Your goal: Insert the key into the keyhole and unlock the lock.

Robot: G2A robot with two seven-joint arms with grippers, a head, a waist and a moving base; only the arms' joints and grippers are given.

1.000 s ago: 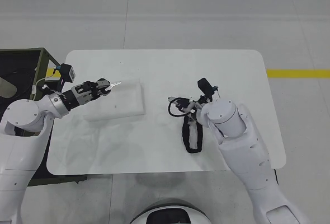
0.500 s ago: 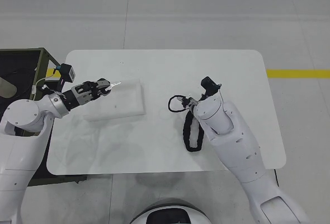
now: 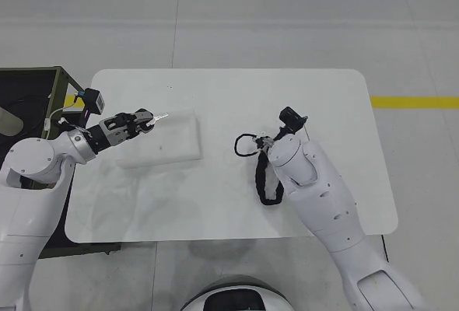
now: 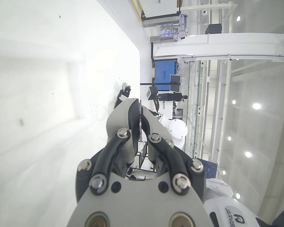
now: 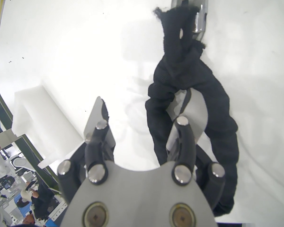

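While the L arm hangs over the table's (image 3: 292, 93) left part, the left gripper (image 3: 145, 119) is clamped on the key (image 3: 159, 117) (n = 1). The key's long axis runs approx. along the table's long side. Its tip points toward the table's middle and the R arm, angled a little toward the far edge. The key sits over the far edge of the white foam block (image 3: 163, 140) (n = 1), which lies flat on the table. Whether the tip touches the block cannot be told. In the L wrist view the key shows edge-on as a thin metal strip, pinched between the two fingers with no gap either side.

The lock (image 5: 179, 72) (n = 1) lies on the table right of centre, well apart from the key and block. It is a loop in a black fabric sleeve. In the top view its long axis runs from near edge to far edge, approx. crosswise to the key's axis. In the R wrist view its metal body (image 5: 191, 8) lies at the loop's end beyond the fingertips, pointing away from the claw. A thin black cable loop (image 3: 243, 145) shows in the top view just beside the R arm's tip, on the key side.

The right gripper (image 5: 143, 94) has its jaws wide, gripping nothing. One finger passes inside the sleeve loop, with fabric draped across its tip. The other finger (image 5: 97, 119) is outside the loop, over bare table.
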